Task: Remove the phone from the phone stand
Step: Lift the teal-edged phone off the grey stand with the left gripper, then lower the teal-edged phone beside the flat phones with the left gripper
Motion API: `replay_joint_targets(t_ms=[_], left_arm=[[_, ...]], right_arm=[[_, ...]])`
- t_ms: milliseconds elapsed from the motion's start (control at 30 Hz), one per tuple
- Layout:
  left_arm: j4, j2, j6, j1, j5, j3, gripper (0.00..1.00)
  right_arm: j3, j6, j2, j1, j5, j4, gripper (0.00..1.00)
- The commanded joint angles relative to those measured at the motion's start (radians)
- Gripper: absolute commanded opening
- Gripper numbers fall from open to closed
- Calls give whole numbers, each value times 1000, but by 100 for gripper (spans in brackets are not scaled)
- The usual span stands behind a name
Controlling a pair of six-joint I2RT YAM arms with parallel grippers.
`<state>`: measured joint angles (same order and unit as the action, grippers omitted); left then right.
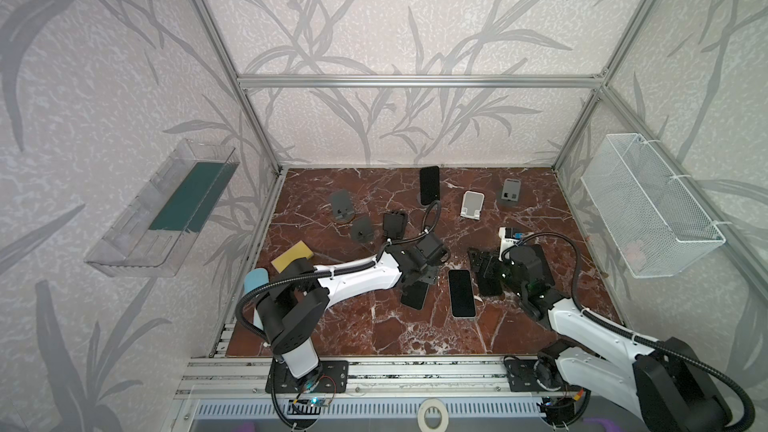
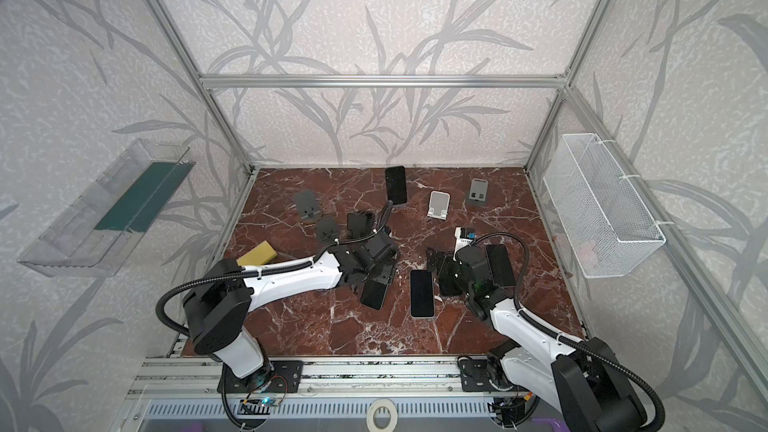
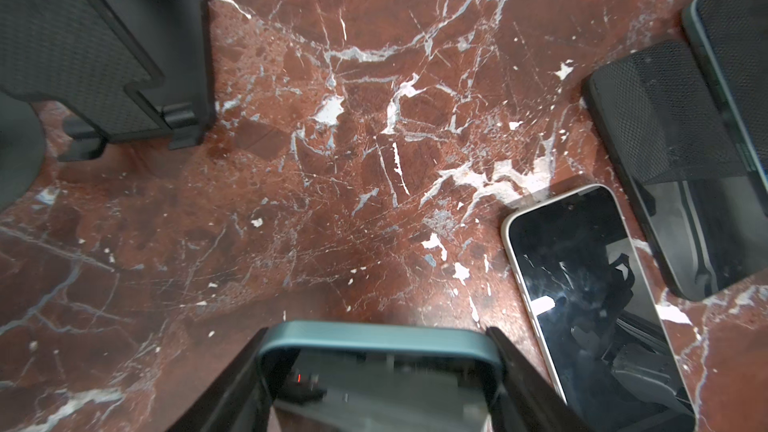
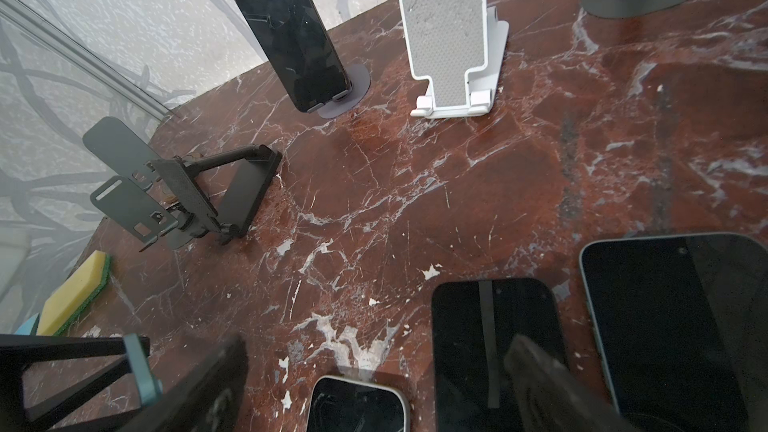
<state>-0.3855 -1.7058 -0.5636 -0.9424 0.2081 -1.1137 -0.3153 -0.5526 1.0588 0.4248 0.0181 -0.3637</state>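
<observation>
Left wrist view: my left pincer (image 3: 377, 338) is clamped on the teal-edged phone (image 3: 382, 384), with a finger pressed to each long side. The phone's end edge points out over the marble table (image 3: 291, 201). The phone rests on no stand. A black stand (image 3: 104, 47) sits well apart from it at the far side of this view. From here I cannot tell whether the phone touches the table.

Both top views answer that only in part. The teal-edged phone (image 1: 415, 299) hangs tilted below my left pincer near the table's middle. Its lower end is close to the marble, but I cannot confirm contact. Just beside it a white-rimmed phone (image 1: 461, 292) lies flat, screen up. The left wrist view shows only part of that phone, at its margin.

Right wrist view: my right pincer (image 4: 376, 347) stands wide apart over the table, and neither finger presses on anything. The white-rimmed phone shows low between the fingers. A dark phone (image 4: 494, 347) lies flat, partly behind one finger, and a larger phone (image 4: 673, 326) lies flat just beside it. The top views hide much of these two under my right arm.

Only the right wrist view shows the back row in detail. A second phone (image 4: 286, 31) leans upright on a round-base stand (image 4: 353, 85), with a white stand (image 4: 449, 39) near it. In the top views both appear small at the table's far edge.
</observation>
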Motion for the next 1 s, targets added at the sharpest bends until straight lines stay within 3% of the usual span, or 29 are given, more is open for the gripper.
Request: replay_joint_targets(t_ms=[0,367,967], left_arm=[[29,-31,-61,-3,14,-14,58],[0,-171,-116,-2,-41,-116,58],[-76,-264,-360,-13,-86,-163,62]], right_arm=[[-32,-3,-14,6,8,4,97],[-29,-3,-25,6,13,11,97],[-24,-4,-33,6,21,9,96]])
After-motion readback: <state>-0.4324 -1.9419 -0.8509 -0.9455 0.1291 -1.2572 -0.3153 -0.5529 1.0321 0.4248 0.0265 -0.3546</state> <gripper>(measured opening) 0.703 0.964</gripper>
